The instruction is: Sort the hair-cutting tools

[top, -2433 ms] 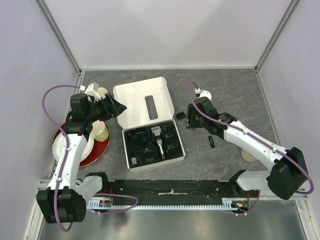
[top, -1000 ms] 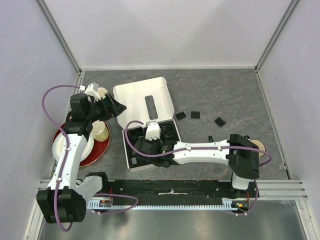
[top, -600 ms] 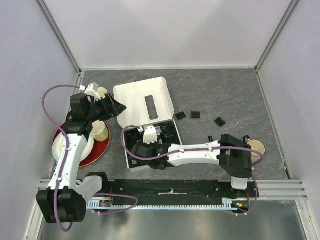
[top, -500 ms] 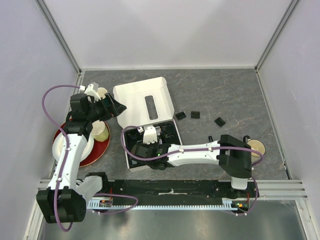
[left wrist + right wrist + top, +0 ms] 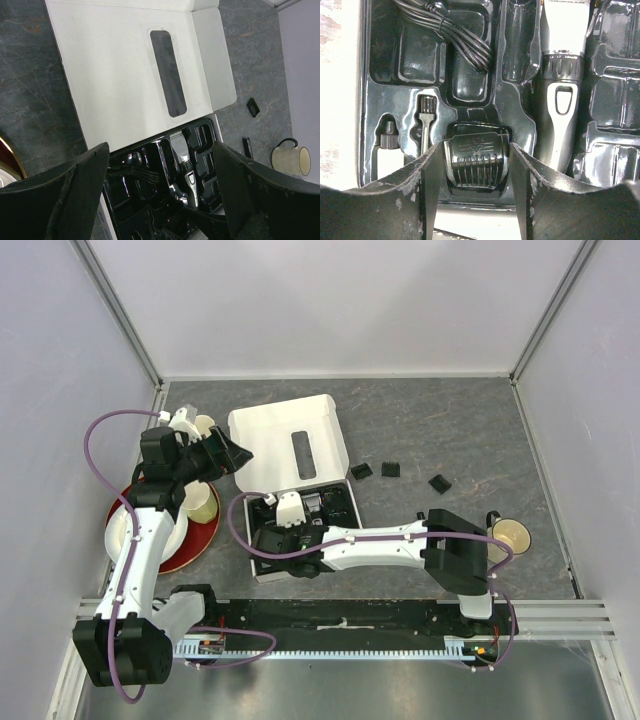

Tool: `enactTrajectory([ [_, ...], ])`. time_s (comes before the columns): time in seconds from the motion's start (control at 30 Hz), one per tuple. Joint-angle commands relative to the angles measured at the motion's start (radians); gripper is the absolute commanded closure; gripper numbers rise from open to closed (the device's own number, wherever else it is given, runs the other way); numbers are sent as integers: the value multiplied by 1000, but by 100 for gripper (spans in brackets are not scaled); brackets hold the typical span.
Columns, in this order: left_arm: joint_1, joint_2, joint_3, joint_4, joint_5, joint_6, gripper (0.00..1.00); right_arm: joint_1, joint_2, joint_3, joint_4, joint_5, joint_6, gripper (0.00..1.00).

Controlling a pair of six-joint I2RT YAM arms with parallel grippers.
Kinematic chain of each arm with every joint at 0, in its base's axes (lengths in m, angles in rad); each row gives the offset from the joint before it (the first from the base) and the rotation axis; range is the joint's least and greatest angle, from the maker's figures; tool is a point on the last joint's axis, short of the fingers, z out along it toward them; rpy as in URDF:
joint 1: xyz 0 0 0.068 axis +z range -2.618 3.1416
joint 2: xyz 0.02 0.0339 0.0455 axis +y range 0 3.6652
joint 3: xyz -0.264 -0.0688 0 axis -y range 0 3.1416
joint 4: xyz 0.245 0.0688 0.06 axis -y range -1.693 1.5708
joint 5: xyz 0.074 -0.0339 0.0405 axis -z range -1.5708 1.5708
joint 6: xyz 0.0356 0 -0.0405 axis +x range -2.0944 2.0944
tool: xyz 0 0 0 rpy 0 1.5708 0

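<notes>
A black comb guard (image 5: 477, 155) lies in the tray's near middle slot. My right gripper (image 5: 476, 144) is shut on it, one finger against each side. In the top view that gripper (image 5: 278, 536) hangs low over the black tray (image 5: 345, 502). The silver-and-black clipper (image 5: 562, 75) rests in its long slot to the right, and a tiny brush (image 5: 426, 120) lies to the left. Three more comb guards (image 5: 390, 469) lie on the table right of the box. My left gripper (image 5: 225, 455) is open and empty, high beside the box lid (image 5: 285, 440).
A coiled black cord (image 5: 465, 42) fills the tray's far left pocket. Cream mugs (image 5: 200, 502) stand on a red plate (image 5: 205, 532) under the left arm. Another cream mug (image 5: 508, 535) is at the right. A slim black stick (image 5: 246, 146) lies near it.
The right arm left the comb guards on the table, swung over the tray and kept sliding left to its near part. The left arm has not moved.
</notes>
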Motion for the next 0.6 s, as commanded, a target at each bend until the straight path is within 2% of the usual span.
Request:
enactTrajectory([
  [0.0, 1, -3, 3, 23, -2, 9, 10, 18, 2, 66, -63, 46, -4, 37],
  [0.13, 2, -1, 4, 23, -1, 11, 10, 19, -1, 85, -90, 46, -6, 34],
  [0.33, 2, -3, 6, 23, -1, 9, 10, 21, -12, 91, -96, 48, -6, 34],
  [0.47, 2, 1, 4, 25, -1, 9, 10, 22, -12, 88, -80, 48, -20, 52],
  [0.57, 2, 1, 4, 23, -1, 11, 10, 24, -3, 86, -73, 40, -23, 61],
])
